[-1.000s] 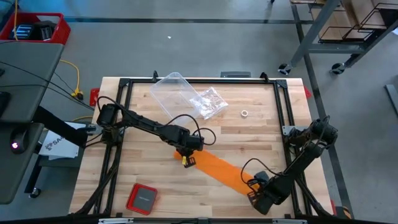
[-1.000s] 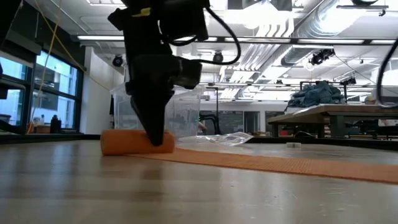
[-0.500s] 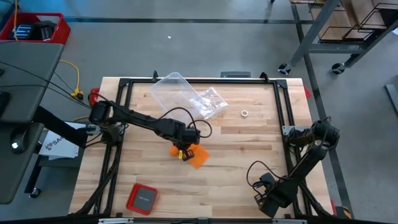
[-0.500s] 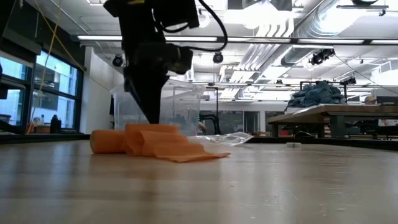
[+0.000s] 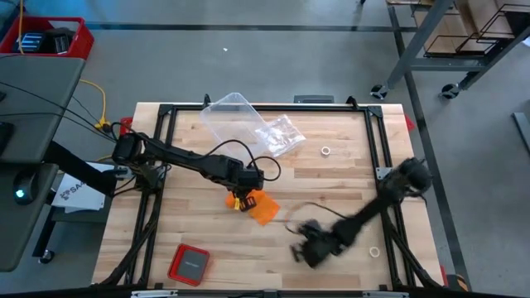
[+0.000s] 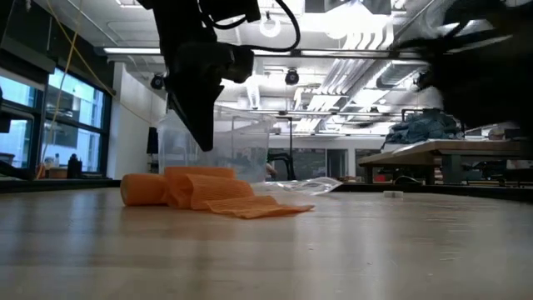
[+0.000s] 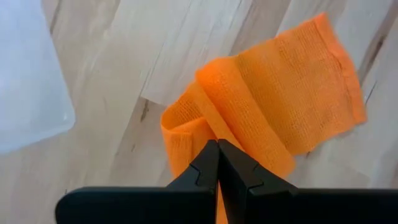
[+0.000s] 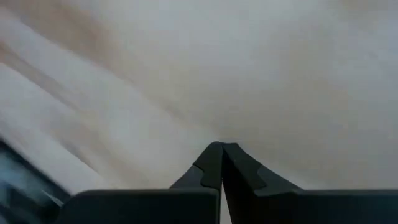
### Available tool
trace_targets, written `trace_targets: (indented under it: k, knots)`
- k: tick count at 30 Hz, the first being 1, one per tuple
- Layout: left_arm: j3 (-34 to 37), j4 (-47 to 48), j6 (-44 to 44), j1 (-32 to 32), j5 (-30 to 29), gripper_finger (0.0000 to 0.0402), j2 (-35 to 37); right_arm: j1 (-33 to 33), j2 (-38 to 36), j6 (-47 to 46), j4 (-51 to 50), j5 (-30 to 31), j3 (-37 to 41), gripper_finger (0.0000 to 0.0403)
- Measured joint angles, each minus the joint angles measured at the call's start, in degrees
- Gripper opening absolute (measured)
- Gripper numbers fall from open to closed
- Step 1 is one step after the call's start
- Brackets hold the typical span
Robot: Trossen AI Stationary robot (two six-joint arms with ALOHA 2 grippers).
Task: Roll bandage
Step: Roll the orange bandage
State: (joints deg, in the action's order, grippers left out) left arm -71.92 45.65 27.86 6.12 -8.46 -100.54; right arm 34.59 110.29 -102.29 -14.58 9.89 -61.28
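Left hand (image 5: pixel 243 201) is pinched fully closed with nothing in it, fingertips pressed together. From the low view it hangs just above the bandage (image 5: pixel 255 204), and I can't tell if the tips actually touch the fabric. In its own wrist view the closed tips sit right over the folded orange cloth (image 7: pixel 267 118).

The bandage is bunched up directly under and just right of that hand: a small rolled bit on the hand's left side, then a couple of loose folds flopping out to a flat tail on the right (image 6: pixel 208 192). It lies on the wood counter (image 5: pixel 348 182).

Behind the left hand, further up the counter, there's a crinkled clear plastic bag (image 5: pixel 248 128), and a small white ring (image 5: pixel 326 151) off to the right of that. Toward the near edge on the hand's left sits a red square case (image 5: pixel 188 264).

Right hand (image 5: pixel 308 251) is also shut tight and empty, low over bare counter, well to the right of the bandage and nearer the front edge. It's blurred in the high view. Another small ring (image 5: pixel 374 252) lies to its right.

No readable writing on any of the counter stuff.
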Motion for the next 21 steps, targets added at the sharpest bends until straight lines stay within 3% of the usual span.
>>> trace_targets:
  k: [3, 7, 21]
  knots:
    - [-0.01, 0.11, -0.41, -0.12, 0.02, 0.0, 0.05, -5.42, 1.05, 7.24, 7.4, 6.4, 0.21, 0.0]
    - [0.0, 0.22, -1.05, -0.23, 0.08, 0.0, 0.05, -9.89, -1.13, 9.48, 8.82, 13.96, 0.28, 0.0]
    - [0.0, -2.76, -1.15, -1.15, 0.83, 0.0, 0.05, -14.84, 3.06, 12.3, 19.55, 11.12, 0.26, 0.0]
